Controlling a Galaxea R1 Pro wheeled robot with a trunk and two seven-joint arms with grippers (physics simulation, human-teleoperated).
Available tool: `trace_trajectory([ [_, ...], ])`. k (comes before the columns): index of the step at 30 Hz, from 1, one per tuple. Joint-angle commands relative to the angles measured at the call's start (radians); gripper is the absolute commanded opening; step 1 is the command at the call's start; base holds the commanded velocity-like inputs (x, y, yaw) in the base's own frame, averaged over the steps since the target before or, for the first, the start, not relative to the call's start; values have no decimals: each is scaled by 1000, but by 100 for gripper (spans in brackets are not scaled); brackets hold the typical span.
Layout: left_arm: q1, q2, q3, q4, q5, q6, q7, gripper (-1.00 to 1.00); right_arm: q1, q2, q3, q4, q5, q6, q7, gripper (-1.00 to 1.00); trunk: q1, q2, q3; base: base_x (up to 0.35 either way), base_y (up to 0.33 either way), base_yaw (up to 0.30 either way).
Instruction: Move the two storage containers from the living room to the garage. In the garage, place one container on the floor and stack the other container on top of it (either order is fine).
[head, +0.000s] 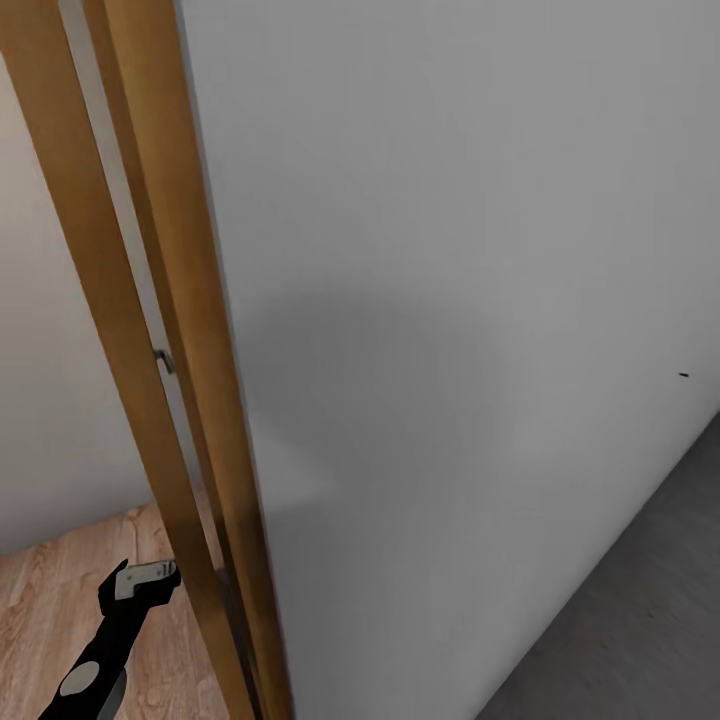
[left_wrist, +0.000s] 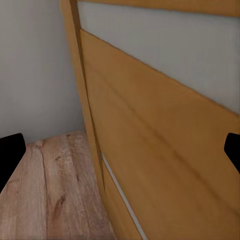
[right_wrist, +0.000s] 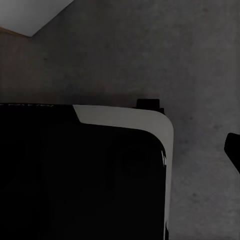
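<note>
My left gripper (head: 150, 578) hangs low over the light wood planks (head: 60, 620) beside a wooden door frame (head: 200, 400). In the left wrist view that gripper (left_wrist: 120, 152) is open, its dark fingertips (left_wrist: 10, 150) wide apart with nothing between them, facing the frame (left_wrist: 160, 150). One dark fingertip (right_wrist: 232, 150) of my right gripper (right_wrist: 122, 152) shows at the picture's edge, over the dark grey concrete floor (right_wrist: 200, 60), and I hold nothing there.
A plain white-grey wall (head: 450, 300) stands very close ahead. The door frame divides the wood planks from the grey concrete floor (head: 640, 620). My black, white-trimmed base (right_wrist: 75, 175) sits on the concrete under the right arm.
</note>
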Motion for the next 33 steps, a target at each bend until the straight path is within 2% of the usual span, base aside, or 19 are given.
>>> trace_trajectory([
  [1,-1,0,3,1,2,-3,-7,100,-1,0,-5,1,0,-3,5,100,0,-1,-1,-4,0,0],
  [33,-1,0,3,1,2,-3,-7,100,-1,0,-5,1,0,-3,5,100,0,-1,-1,0,0,0],
])
